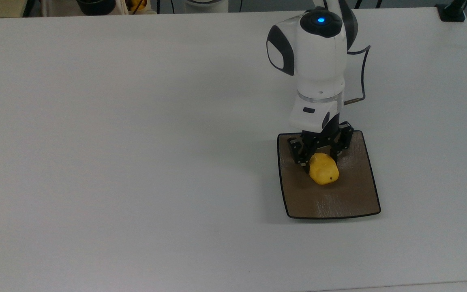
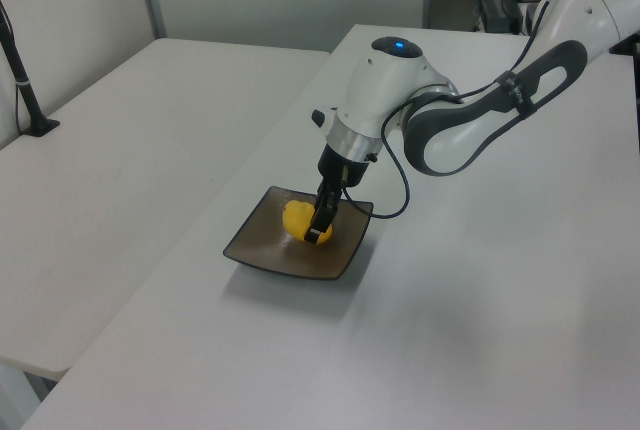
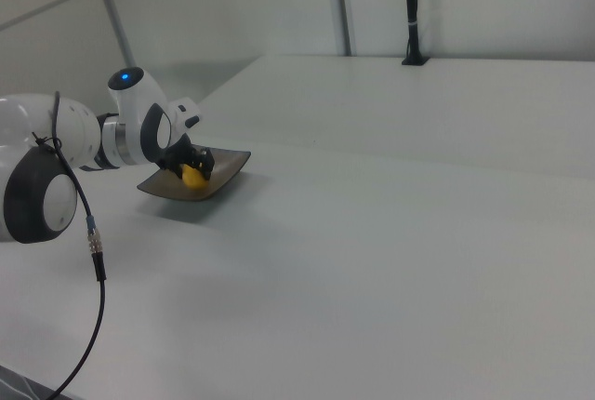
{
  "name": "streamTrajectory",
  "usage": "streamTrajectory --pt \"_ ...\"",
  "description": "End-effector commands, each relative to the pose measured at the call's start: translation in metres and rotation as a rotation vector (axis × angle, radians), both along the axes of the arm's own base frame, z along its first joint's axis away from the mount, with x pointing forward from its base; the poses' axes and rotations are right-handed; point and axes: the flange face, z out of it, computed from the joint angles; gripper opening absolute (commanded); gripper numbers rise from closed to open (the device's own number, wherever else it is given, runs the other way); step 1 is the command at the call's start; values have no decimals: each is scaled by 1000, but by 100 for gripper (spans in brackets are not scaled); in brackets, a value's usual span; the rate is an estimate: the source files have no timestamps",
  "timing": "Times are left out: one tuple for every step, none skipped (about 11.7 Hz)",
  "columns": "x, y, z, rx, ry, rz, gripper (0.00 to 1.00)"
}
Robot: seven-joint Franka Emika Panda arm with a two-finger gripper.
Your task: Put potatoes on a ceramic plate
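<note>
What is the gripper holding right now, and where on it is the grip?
The gripper is opening around the yellow potato, fingers at its upper end as the top view shows it, low over the brown plate.

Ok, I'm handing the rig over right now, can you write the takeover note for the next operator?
End effector: low over the ceramic plate, opening around the potato.
Potato: over the plate's middle in the top view; at or just above the surface, contact can't be confirmed.
Plate: flat on the white table, near the top view's right side.
Done: pick-up and carry to the plate.
Left: finish opening the end effector, lift the arm away, check the potato settles on the plate.
</note>
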Motion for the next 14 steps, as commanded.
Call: streamTrajectory --pt "1 7 2 -27 -31 -2 100" --pt "1 6 3 -22 -30 -21 100" --pt "0 7 7 -24 -34 -30 100" --pt "-1 6 23 -18 -50 -44 100" --pt "-9 4 40 -21 -47 -57 100" --pt "-19 -1 68 -40 -35 -67 100" --pt "-29 -9 95 -74 3 -83 100" --pt "-41 -20 125 -107 41 -106 100" --pt "-55 -32 152 -142 84 -139 100" --pt "-69 -42 174 -171 126 -171 100" --pt "-83 -53 196 -196 161 -210 100" --pt "-97 -67 218 -213 193 -237 100" --pt "-111 -84 241 -185 244 -269 100" --pt "-123 -106 261 -145 302 -310 100"
